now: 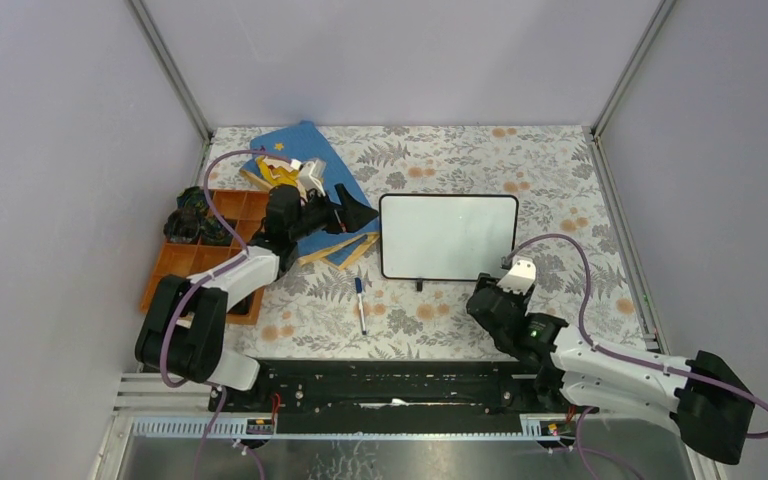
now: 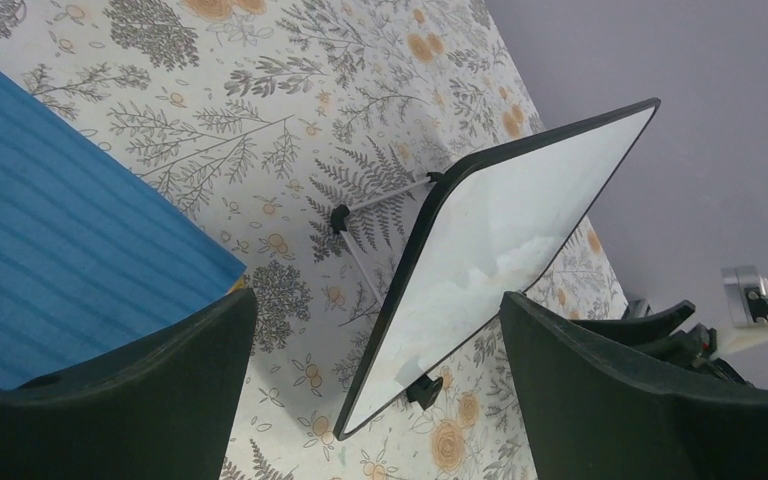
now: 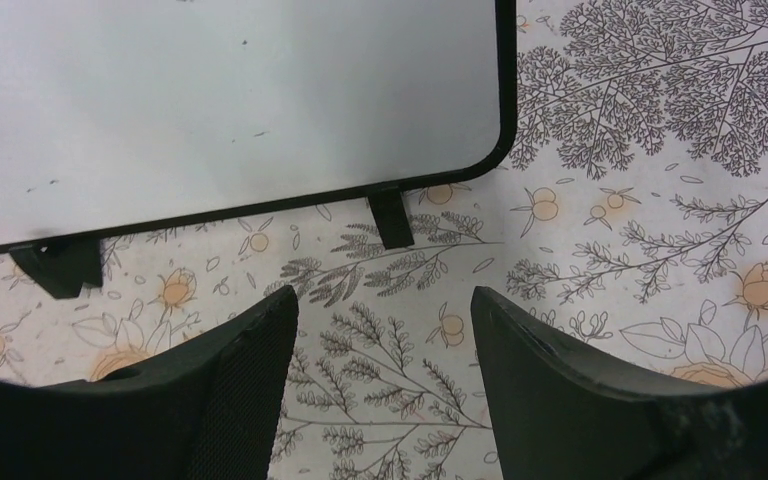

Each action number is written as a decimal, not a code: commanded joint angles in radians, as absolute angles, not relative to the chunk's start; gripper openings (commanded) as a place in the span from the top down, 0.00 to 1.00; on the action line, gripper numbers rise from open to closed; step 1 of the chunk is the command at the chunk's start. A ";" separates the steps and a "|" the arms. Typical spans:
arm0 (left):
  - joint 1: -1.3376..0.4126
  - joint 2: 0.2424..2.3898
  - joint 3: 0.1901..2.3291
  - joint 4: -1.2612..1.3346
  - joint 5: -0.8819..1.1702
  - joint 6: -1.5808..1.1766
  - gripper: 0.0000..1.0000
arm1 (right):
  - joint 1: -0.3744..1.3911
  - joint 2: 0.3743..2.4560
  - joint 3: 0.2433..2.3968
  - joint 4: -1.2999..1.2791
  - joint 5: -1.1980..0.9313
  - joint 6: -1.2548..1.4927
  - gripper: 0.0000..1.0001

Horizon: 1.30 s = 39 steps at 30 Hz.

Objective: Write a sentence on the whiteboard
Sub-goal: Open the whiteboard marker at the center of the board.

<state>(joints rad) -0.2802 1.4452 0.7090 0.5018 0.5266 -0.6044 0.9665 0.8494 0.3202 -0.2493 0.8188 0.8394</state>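
At the far left sits one orange tray (image 1: 160,270); the dark things in it are too murky to name. Just right of it the left gripper (image 1: 360,215) hovers over the one blue apron (image 1: 305,145), its jaws spread as wide as they go and holding nothing. Nearer, on the floral cloth, lies one marker (image 1: 360,305), untouched and apart from both grippers. Right of centre stands the one whiteboard (image 1: 448,237), propped on its little feet, its face blank, so no word of the sentence is written yet. By its near right corner the right gripper (image 3: 385,310) points at the cloth, jaws well parted and empty. The work looks to be at its start: I judge the next move calls for one gripper to come down on the marker and close on its barrel, perhaps while the other steadies the board.
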 commanded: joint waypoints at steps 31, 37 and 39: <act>-0.308 1.582 0.738 0.656 0.659 -0.649 0.04 | 0.796 1.064 0.348 0.048 0.745 0.729 0.46; -0.331 1.576 0.743 0.616 0.642 -0.634 0.05 | 0.782 1.078 0.350 0.047 0.746 0.739 0.45; -0.339 1.575 0.744 0.607 0.639 -0.625 0.05 | 0.776 1.083 0.350 0.056 0.742 0.738 0.46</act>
<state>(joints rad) -0.3222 1.5810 0.7124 0.5900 0.6395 -0.6491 0.7933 1.0725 0.3168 0.0139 0.7204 0.7338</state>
